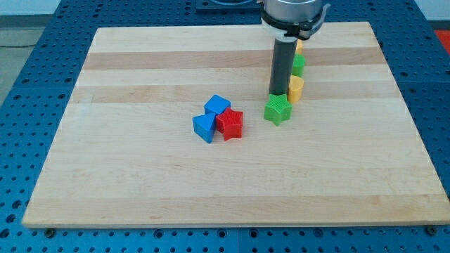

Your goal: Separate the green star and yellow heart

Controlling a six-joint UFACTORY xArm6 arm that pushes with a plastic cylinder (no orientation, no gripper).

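The green star [278,109] lies on the wooden board [140,183], right of centre. The yellow heart [296,88] sits just up and to the right of it, touching or nearly touching. My tip [278,95] is at the star's top edge, right beside the yellow heart's left side. The rod partly hides the blocks behind it.
A green block [299,65] and a yellow block [299,46] sit above the heart, partly hidden by the rod. A blue cube [217,106], another blue block [204,127] and a red star [230,124] are clustered left of the green star.
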